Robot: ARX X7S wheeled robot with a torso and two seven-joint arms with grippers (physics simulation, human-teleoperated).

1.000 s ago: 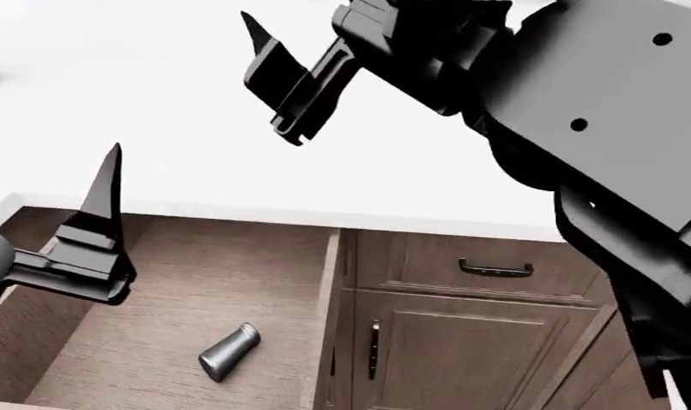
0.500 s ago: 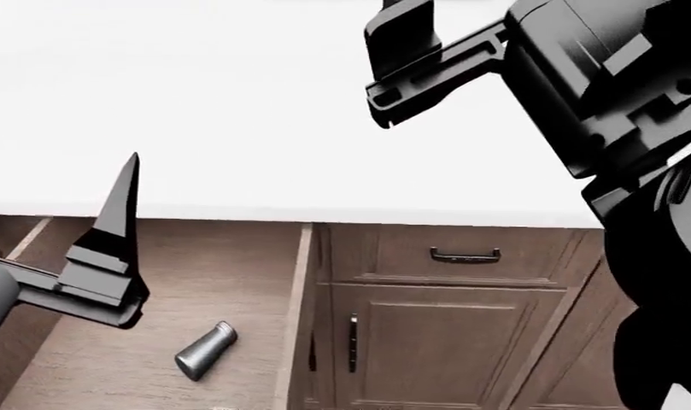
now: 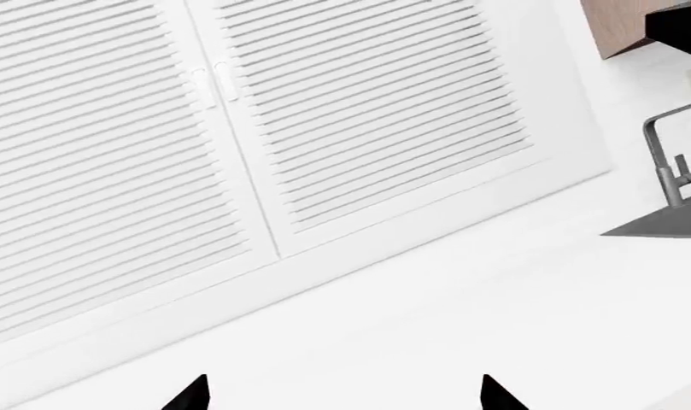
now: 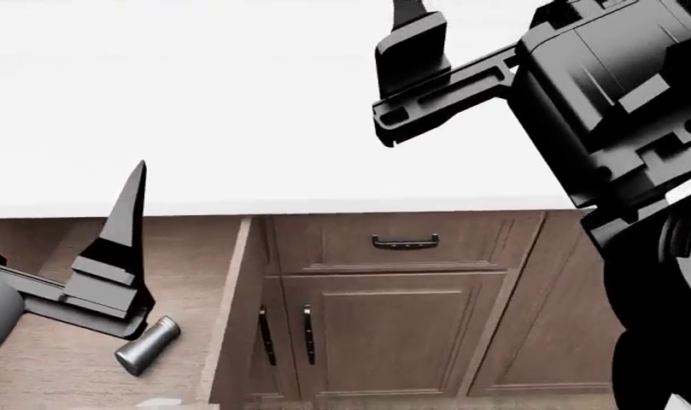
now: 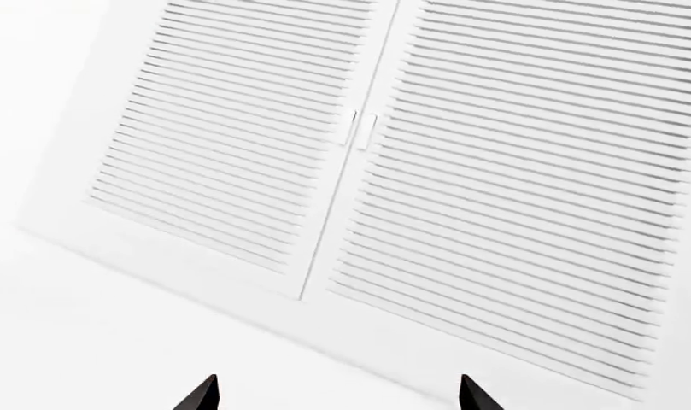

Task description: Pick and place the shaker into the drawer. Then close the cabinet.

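Grey metal, small and cylindrical, the shaker (image 4: 147,344) lies on its side on the wood-grain floor of the open brown drawer (image 4: 225,307), close to the drawer's right side wall. That drawer stands pulled out from under the edge of the white worktop (image 4: 208,111). Beside the drawer, on the cabinet face, sit a shut shallow drawer front with a dark bar handle (image 4: 406,243) and, below it, two brown panelled doors (image 4: 385,342) with upright dark handles.

Over the drawer, high above the shaker and not gripping it, hangs the left hand (image 4: 49,248); one pointed black finger (image 4: 123,222) rises in front of the worktop edge, and the left wrist view shows both fingertips spread wide with nothing between them. Well above the drawer, over the worktop, the right hand (image 5: 336,395) is raised, and the right wrist view shows its two tips likewise apart and empty.

Both wrist views face white louvred shutters (image 3: 243,128) behind the worktop. A grey faucet (image 3: 668,158) and the edge of a sink appear in the left wrist view.
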